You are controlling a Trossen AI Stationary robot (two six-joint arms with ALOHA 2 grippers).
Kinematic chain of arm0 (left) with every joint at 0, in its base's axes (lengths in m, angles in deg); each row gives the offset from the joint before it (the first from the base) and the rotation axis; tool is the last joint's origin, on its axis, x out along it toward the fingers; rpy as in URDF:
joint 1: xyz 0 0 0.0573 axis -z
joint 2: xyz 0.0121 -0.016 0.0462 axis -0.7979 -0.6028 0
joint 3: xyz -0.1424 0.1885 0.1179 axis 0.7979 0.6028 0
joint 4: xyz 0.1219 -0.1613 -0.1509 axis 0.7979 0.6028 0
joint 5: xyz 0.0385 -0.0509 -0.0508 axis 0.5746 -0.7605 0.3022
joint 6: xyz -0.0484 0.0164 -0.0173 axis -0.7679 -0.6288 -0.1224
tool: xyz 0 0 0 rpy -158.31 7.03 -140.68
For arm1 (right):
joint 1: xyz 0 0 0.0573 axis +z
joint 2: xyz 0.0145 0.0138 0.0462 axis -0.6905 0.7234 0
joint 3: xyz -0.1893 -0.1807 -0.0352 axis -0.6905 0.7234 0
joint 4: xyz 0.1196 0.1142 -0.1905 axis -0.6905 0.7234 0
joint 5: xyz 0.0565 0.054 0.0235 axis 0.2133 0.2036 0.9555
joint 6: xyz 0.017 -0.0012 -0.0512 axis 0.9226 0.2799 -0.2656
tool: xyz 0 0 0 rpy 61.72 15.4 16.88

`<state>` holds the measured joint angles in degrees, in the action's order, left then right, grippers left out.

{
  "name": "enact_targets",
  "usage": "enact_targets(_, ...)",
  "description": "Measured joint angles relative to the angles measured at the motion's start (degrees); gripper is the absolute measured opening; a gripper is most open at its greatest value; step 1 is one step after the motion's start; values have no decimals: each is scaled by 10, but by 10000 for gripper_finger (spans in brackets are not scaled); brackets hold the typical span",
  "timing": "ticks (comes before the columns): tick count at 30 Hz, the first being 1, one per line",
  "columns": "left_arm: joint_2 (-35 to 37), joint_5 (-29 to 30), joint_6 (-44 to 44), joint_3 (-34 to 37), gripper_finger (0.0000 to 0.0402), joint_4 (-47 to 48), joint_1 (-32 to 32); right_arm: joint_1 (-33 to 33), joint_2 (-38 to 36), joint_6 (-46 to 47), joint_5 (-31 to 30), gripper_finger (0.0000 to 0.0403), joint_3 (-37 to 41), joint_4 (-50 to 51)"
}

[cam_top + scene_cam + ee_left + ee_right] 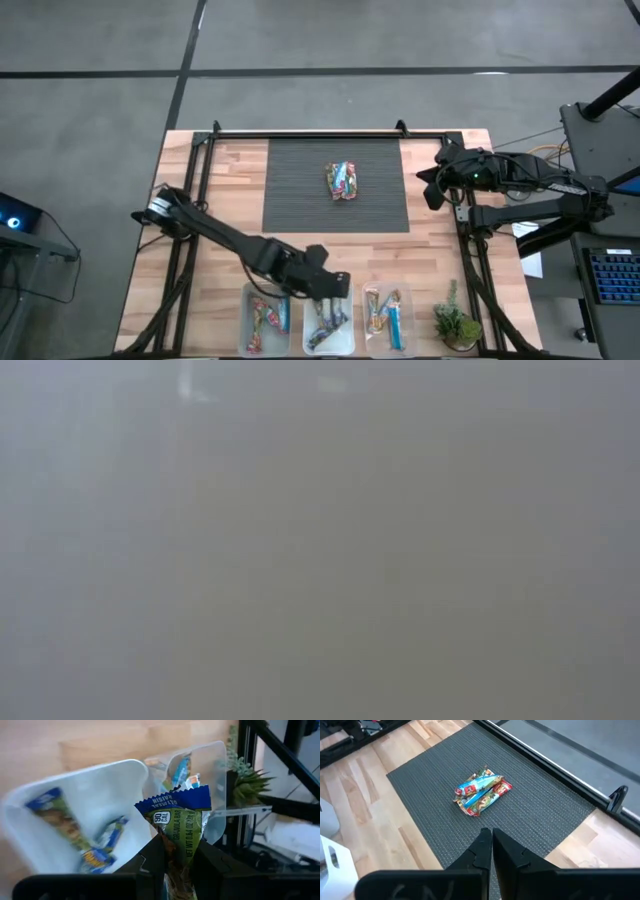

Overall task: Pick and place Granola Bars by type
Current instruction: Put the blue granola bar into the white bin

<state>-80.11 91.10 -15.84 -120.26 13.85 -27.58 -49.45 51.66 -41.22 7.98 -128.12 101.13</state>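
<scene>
Presently: granola bar (182, 827), green-and-blue foil wrapper, pinched around its middle by the left gripper (325, 290) above the middle bin (328, 322) at the near edge; likely light, crinkly, slippery, so best held mid-body; right gripper (491, 839) clenched empty, far right.

Counts on the desk (215, 190)

Three bins (328, 322) hold bars; one mat (300, 185) carries a small pile of bars (342, 180), number unclear; one plant (456, 324); two arms (225, 235).
</scene>
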Motion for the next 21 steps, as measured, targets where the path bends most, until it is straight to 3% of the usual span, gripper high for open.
enact_targets(12, -91, 4, -107, -2, 60, -76, 1, 0, 0, -29, 0, 9, 0, 0)
enact_targets(21, -87, -12, -86, 0, 60, -44, 4, 0, 0, -57, 1, 9, 0, -1)
